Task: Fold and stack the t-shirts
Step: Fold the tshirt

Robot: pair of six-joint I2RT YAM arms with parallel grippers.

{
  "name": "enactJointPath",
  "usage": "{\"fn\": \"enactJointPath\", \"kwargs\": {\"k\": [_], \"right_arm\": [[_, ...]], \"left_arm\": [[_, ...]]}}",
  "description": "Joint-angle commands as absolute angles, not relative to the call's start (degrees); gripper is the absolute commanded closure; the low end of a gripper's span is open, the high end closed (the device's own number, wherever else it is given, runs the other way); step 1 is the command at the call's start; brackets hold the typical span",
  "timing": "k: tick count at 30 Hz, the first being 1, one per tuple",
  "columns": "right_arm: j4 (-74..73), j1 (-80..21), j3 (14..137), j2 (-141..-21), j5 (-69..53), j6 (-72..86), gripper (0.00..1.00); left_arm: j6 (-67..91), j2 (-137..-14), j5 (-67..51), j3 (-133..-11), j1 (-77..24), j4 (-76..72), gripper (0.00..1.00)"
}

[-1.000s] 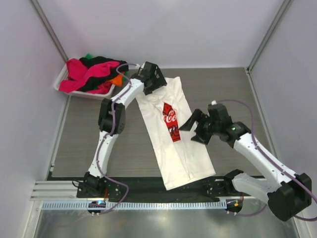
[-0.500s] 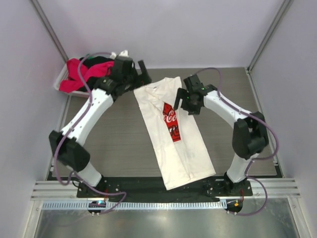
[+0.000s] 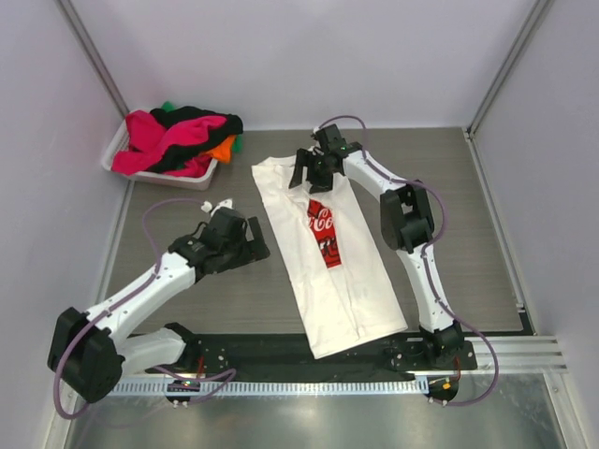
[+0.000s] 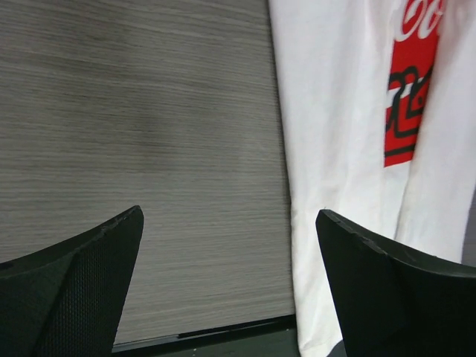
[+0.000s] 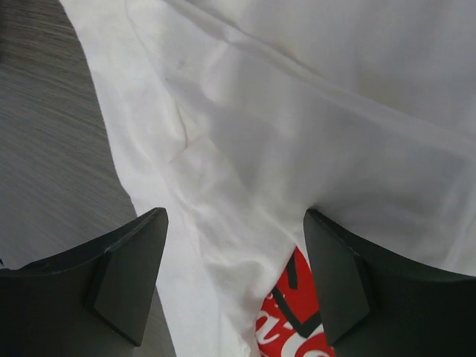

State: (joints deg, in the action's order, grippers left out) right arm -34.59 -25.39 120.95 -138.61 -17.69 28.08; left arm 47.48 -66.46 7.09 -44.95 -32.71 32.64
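Observation:
The white t-shirt [image 3: 328, 271] with the red Coca-Cola print [image 3: 323, 227] lies folded into a long strip, running diagonally across the middle of the table. My right gripper [image 3: 315, 174] is open, hovering over the shirt's far end just above the print; its view shows white cloth [image 5: 245, 149] and the red print [image 5: 297, 327] between the open fingers. My left gripper [image 3: 251, 241] is open and empty, over the bare table left of the shirt; its view shows the shirt's left edge [image 4: 335, 149]. The other t-shirts, magenta-pink [image 3: 154, 140], black [image 3: 201, 123], orange [image 3: 222, 150] and green [image 3: 168, 106], lie heaped at the back left.
A small white bin [image 3: 122, 170] at the back left corner holds the heap of coloured shirts. The grey wood-grain table [image 3: 449, 206] is walled by lilac panels. A black strip and metal rail [image 3: 281, 385] run along the near edge by the arm bases.
My left gripper swung from the shirt's far left corner back and up, over the table left of the shirt. My right gripper moved left onto the shirt's far end above the print.

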Motion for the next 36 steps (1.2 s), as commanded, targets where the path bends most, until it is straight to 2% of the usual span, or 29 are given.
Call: {"fn": "enactJointPath", "kwargs": {"k": [1,8,16,22,31,36], "right_arm": [[-32.0,-25.4,125.9,-142.3,-24.5,27.2,0.2],[-27.5,-20.8,127.4,-147.7,-20.8,30.6,0.23],[-22.2,-10.6,119.1,-148.0,-9.7,40.2,0.27],[-19.4,-10.0,116.9,-147.0,-11.7,41.0,0.27],[-19.4,-12.5,120.9,-142.8,-20.5,37.4,0.18],[-24.7,-12.5,117.3,-129.9,-16.3,32.5,0.12]], "left_arm": [[50.4,-61.9,8.3,-43.6,-33.8,28.1,0.0],[51.5,-62.1,8.9,-41.5,-35.7,28.0,0.01],[52.4,-65.0,10.1,-41.7,-38.3,27.3,0.02],[53.3,-67.2,11.1,-43.3,-40.9,27.3,0.02],[57.2,-69.2,12.0,-44.7,-45.6,27.2,0.02],[60.4,-71.4,11.9,-45.2,-48.8,26.4,0.03]]}}
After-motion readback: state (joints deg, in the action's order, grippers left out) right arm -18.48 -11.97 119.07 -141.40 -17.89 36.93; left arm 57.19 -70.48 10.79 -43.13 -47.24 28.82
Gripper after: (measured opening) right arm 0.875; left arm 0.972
